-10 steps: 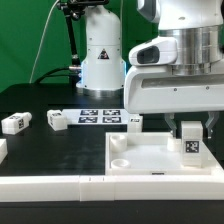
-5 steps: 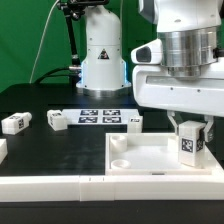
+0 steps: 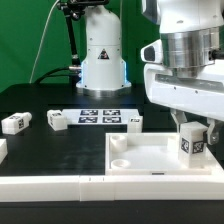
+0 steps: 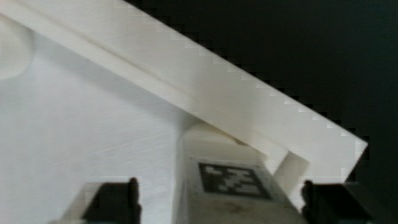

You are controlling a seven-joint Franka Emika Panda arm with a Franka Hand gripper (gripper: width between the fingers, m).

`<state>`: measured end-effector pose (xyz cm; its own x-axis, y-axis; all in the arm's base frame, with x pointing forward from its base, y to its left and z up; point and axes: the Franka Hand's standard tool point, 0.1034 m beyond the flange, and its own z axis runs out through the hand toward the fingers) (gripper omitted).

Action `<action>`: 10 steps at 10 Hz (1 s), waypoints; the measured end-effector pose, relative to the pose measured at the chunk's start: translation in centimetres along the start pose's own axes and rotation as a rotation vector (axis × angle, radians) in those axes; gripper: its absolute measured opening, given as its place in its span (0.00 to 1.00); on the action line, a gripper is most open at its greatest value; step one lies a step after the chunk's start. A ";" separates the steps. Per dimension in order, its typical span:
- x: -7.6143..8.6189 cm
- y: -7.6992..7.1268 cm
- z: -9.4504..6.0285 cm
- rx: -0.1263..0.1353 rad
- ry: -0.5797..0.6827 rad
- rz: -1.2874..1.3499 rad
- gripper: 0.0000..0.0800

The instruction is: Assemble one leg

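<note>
A leg, a small white block with a tag on its face, stands upright at the right end of the large white tray. My gripper hangs over it with a finger on each side. In the wrist view the leg sits between the two dark fingertips, and the gripper is closed on it. Three more legs lie on the black table behind the tray: one at the exterior view's left, one beside it and one by the tray.
The marker board lies behind the tray. A long white bar runs along the table's front edge. The robot's white base stands at the back, with a green backdrop behind it. The tray's raised rim crosses the wrist view.
The gripper's body has shifted toward the exterior view's right over the leg. The leg has stayed upright in about the same place on the tray.
</note>
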<state>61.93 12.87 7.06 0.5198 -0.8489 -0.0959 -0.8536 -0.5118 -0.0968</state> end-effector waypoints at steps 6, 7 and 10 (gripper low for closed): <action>0.4 -0.5 -0.5 -0.063 0.012 -0.703 0.81; 0.5 -0.6 -0.6 -0.075 0.014 -0.835 0.81; 0.6 -0.6 -0.6 -0.083 0.005 -1.016 0.81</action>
<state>62.72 12.53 7.65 1.0000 -0.0083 -0.0024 -0.0085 -0.9981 -0.0615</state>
